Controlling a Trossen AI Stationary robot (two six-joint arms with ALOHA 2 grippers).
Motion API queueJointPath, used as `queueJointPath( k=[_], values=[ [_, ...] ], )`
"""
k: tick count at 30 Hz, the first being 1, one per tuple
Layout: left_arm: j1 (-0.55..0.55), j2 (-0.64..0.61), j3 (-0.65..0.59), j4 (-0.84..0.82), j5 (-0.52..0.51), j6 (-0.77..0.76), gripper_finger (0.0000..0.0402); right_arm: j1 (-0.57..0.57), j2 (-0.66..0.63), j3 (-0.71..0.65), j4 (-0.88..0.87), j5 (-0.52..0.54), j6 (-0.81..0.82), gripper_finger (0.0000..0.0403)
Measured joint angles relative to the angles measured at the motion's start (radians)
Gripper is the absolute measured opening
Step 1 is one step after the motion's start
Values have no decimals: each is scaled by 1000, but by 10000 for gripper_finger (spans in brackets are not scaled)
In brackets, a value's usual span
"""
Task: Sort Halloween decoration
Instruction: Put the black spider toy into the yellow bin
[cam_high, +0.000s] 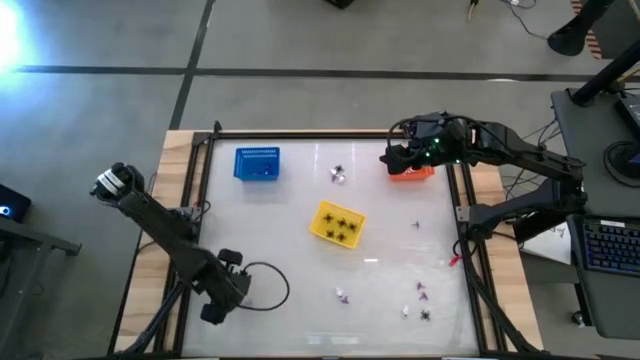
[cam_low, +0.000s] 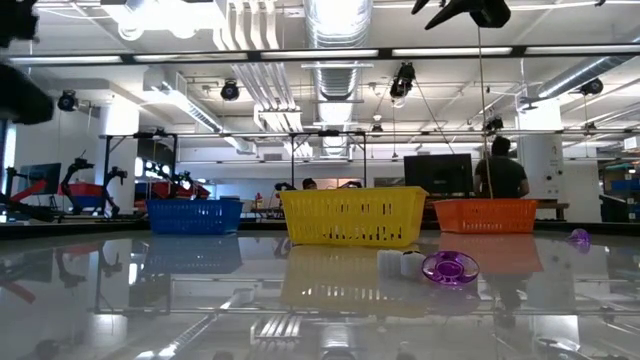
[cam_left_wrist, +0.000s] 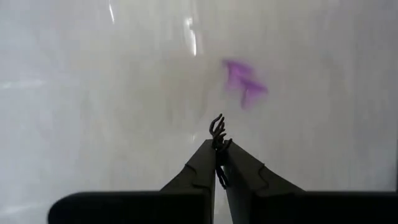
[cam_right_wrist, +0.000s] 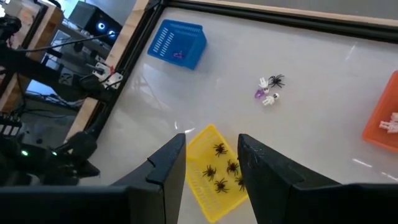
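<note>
Black and spindly, a toy spider sits pinched between the pressed-together fingers of the left gripper, with only a few legs sticking out past the tips. That thin hold is the main risk: judged from the left wrist view, the fingers grip legs rather than body, so a quick swing toward the yellow basket could let the piece slip or twist free and drop onto the glossy tabletop, where it might skid. A purple piece lies just beyond the spider and could be nudged if the gripper dips or drags.

The yellow basket already holds several black spiders, so it looks like the proper target; dropping the piece into the blue basket, on the far-left side of the yellow one, would be a sorting mistake. The light basket could also shift if a finger clips its rim.

Over the orange basket, far-right of the yellow one, the right gripper hangs with fingers spread and nothing between them. More loose pieces lie beyond the yellow basket, and others on its near-right side.
</note>
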Motion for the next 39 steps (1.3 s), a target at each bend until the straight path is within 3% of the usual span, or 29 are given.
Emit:
queueJointPath(
  k=[10,18,25,33,39],
  values=[
    [208,-174,0,15,-140,106,0,0,0,-3,0,18,-32,139],
    [394,-237,0,182,-167,294,0,0,0,-11,0,19,-33,139],
    [558,-200,1,400,-164,451,0,0,0,-38,0,45,-57,139],
    [719,-162,1,507,-62,524,0,0,0,-44,0,47,-87,139],
    [776,-92,1,615,38,581,0,0,0,-44,0,71,-126,139]
  ],
)
